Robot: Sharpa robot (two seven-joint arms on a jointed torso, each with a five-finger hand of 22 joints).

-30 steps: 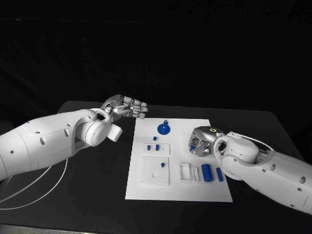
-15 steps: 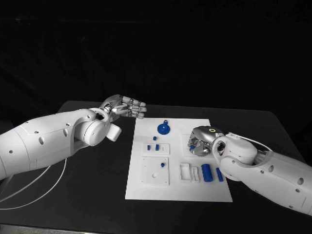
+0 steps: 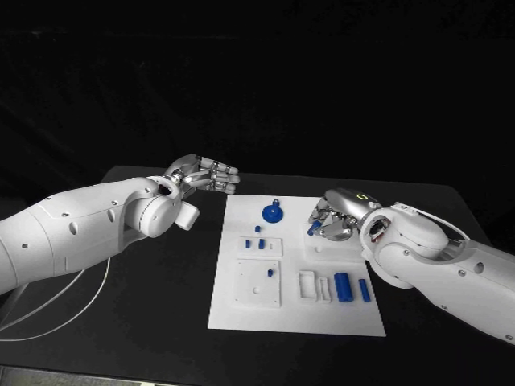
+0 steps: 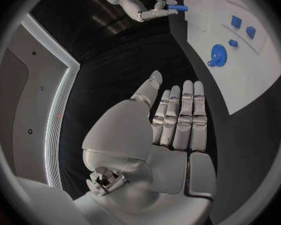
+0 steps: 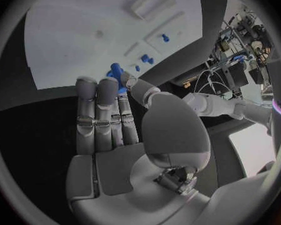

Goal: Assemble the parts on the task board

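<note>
A black worktop (image 3: 153, 305) lies in front of me, with the white task board (image 3: 298, 310) lying flat in its middle. Bare black surface runs along both long sides of the board, wider on my left, and the board's near end has open white space with nothing standing on it.

My left hand (image 3: 207, 175) hovers beyond the board's far left corner, off the board and over the dark worktop. Its fingers (image 4: 181, 116) are straight, side by side, and hold nothing.

My right hand (image 3: 333, 219) is over the board's right side, near its far half. Its fingers (image 5: 103, 110) are bent down toward the thumb, and a small blue part (image 3: 313, 229) is pinched between my thumb and fingertips, lifted above the board.

On the board, a round blue part with a small loop (image 3: 270, 212) lies near the far end, just left of my right hand. Closer in are a few tiny blue pieces (image 3: 254, 241) at a small white block, then a square white plate (image 3: 257, 282). To the right of that plate, two blue cylinders (image 3: 342, 284) lie beside white holders (image 3: 313, 285), close to my right forearm.
</note>
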